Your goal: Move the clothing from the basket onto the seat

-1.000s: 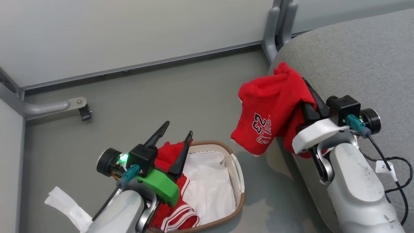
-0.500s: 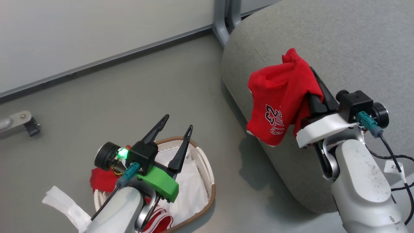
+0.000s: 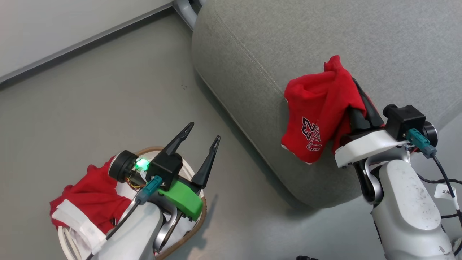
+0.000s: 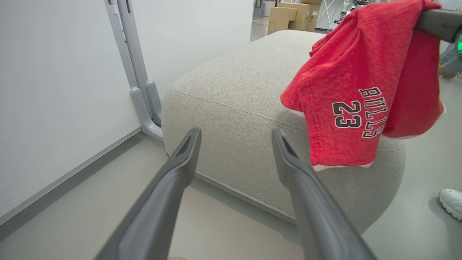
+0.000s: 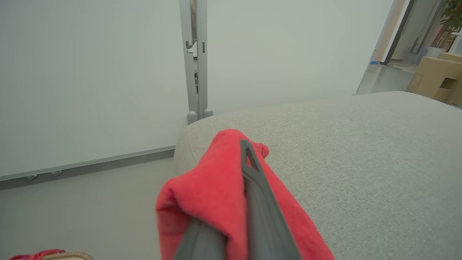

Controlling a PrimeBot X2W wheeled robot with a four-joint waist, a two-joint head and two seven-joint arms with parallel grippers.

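My right gripper (image 3: 352,85) is shut on the red jersey (image 3: 317,108), which hangs above the near edge of the grey seat (image 3: 288,43). The cloth hides one fingertip. In the right wrist view, one dark finger (image 5: 246,151) pokes out of the jersey (image 5: 209,195) over the seat (image 5: 361,151). My left gripper (image 3: 204,131) stands open and empty above the basket (image 3: 196,224). Red shorts (image 3: 90,195) with white panels hang over the basket's left side. The left wrist view looks between the open left gripper (image 4: 236,134) at the seat (image 4: 234,90) and the jersey (image 4: 353,90).
A pale partition wall (image 5: 90,72) with a grey post (image 5: 193,72) stands behind the seat. Grey floor (image 3: 108,90) lies between wall, basket and seat. Cardboard boxes (image 5: 436,76) stand far back. A person's white shoe (image 4: 451,202) is on the floor beside the seat.
The head camera has swung, shifting the whole picture left. The right gripper has carried the jersey from beside the seat's edge to over the cushion. The left gripper stays open.
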